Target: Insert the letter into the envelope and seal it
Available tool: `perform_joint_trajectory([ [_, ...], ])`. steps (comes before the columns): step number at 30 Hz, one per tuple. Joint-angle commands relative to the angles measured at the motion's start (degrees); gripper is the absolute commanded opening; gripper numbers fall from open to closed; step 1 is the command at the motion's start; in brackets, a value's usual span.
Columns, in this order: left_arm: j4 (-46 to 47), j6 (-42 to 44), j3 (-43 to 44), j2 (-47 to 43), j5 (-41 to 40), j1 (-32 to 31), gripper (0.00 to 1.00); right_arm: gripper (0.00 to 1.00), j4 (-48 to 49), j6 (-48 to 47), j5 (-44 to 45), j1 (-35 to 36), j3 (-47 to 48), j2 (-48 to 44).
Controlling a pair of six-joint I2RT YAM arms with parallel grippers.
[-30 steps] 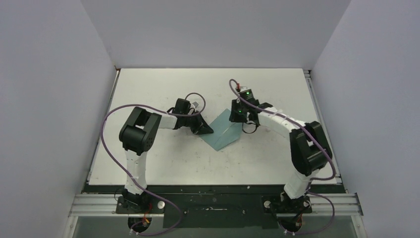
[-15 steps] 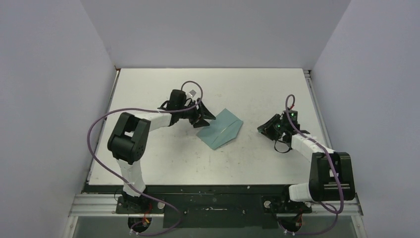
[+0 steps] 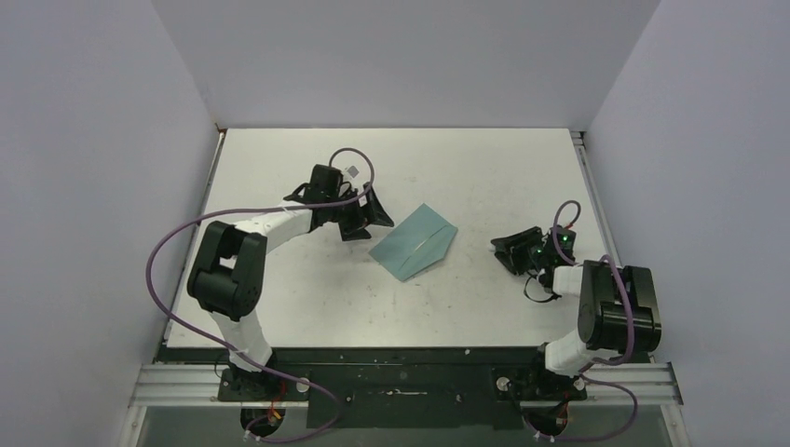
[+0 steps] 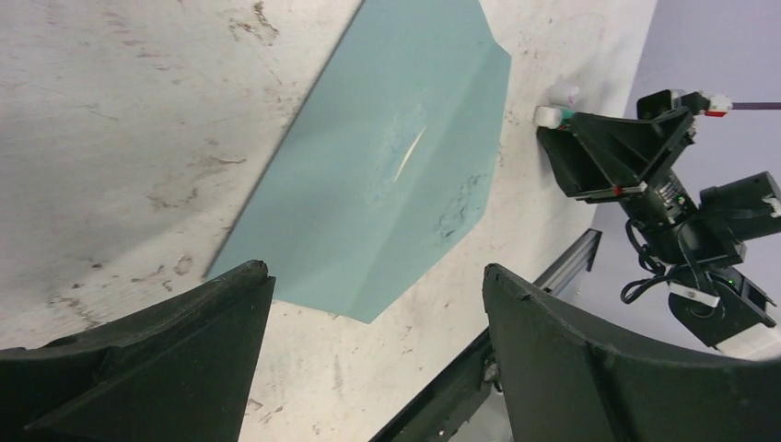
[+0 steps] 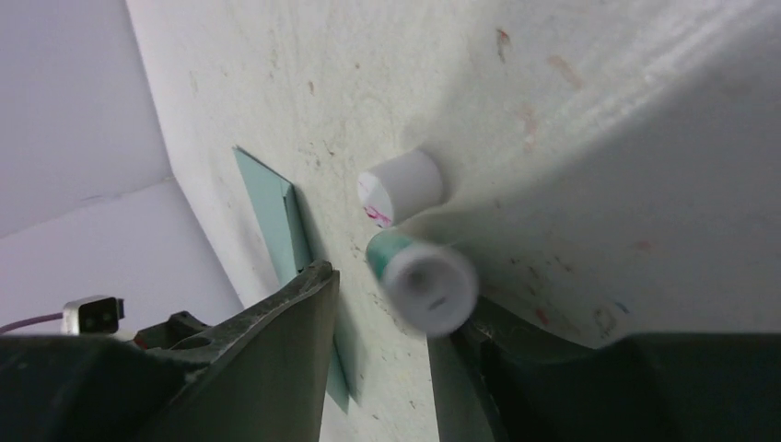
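Note:
The teal envelope (image 3: 415,240) lies flat mid-table with its flap folded down (image 4: 387,166). The letter shows in no view. My left gripper (image 3: 365,216) is open just left of the envelope, with only bare table between its fingers (image 4: 373,276). My right gripper (image 3: 510,250) is low over the table, well right of the envelope. Its jaws are open (image 5: 391,304). A white-and-green glue tube (image 5: 424,281) sits blurred against the right finger, a gap between it and the left finger. The envelope's edge (image 5: 272,216) shows beyond.
A small white cap (image 5: 401,187) lies on the table just past the glue tube. The left wrist view shows the table's front rail (image 4: 516,304) and the right gripper (image 4: 589,157) with the tube (image 4: 550,115) at its tip. Grey walls enclose the table.
The left gripper opened and drew back off the envelope's left corner. The right arm swung away to the right with the glue tube, and its jaws have widened around it.

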Motion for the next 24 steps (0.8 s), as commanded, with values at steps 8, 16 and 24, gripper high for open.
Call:
perform_joint_trajectory([
  [8,-7.84,9.47,11.49,2.67,-5.57,1.14,0.81,0.68,3.82,2.38,-3.18,-2.80,-1.77,0.53],
  [16,-8.68,15.46,15.84,8.20,-5.69,1.62,0.73,0.63,-13.55,-8.92,1.11,0.78,0.63,-13.30],
  [24,3.64,12.73,6.86,5.44,4.65,0.58,0.35,0.22,-12.98,-6.74,9.43,18.08,-0.77,-12.16],
])
